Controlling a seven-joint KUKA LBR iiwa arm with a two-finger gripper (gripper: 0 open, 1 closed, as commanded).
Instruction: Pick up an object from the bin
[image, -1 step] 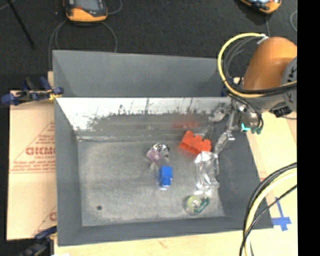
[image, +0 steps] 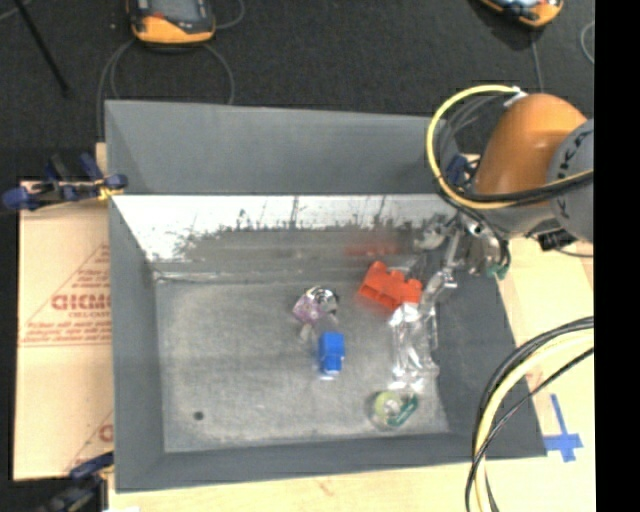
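Observation:
My gripper hangs low at the bin's back right, just right of an orange-red block lying on the floor near the back wall. A crumpled clear, shiny wrapper stretches toward the front directly below the gripper. Nothing shows as held.
A blue block and a purple-and-white trinket lie near the bin's middle. A round green-and-white thing sits at the front right. The arm with its orange cover and cable loops reaches in over the right rim.

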